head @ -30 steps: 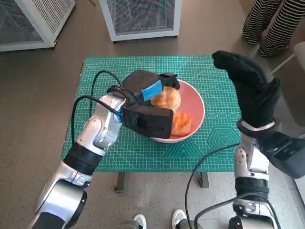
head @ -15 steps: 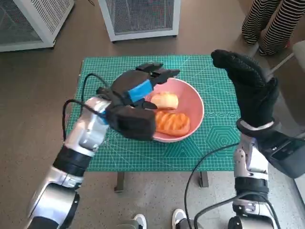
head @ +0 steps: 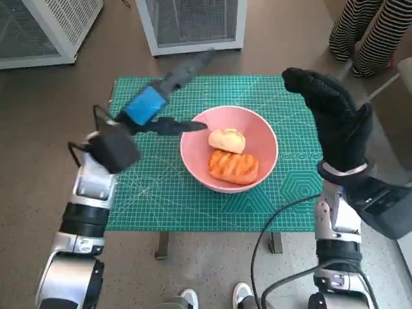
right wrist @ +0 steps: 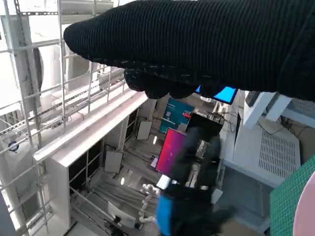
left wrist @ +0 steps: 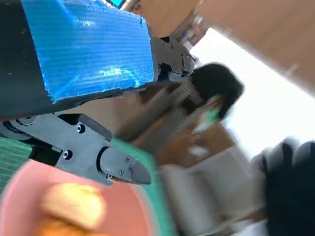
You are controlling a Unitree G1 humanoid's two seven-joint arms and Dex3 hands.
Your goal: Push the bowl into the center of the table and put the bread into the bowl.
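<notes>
Head view: two golden bread rolls (head: 230,154) lie in the pink plastic bowl (head: 257,129); the blue-taped left hand (head: 154,103), fingers apart and empty, hangs at its ten o'clock, the black-gloved right hand (head: 331,116) raised at three o'clock, fingers straight, empty, likely clear of the job.

Brown floor (head: 58,96); white mesh cabinets (head: 193,22) at 12 and 10 o'clock; green cutting mat (head: 161,193) covers desk.

A pink bowl (head: 229,149) stands upright in the center of the frame, a little right of the middle of the green mat. Two pieces of bread lie inside it: a pale bun (head: 226,140) toward the top, and an orange grilled piece (head: 233,165) just below, touching it.
</notes>
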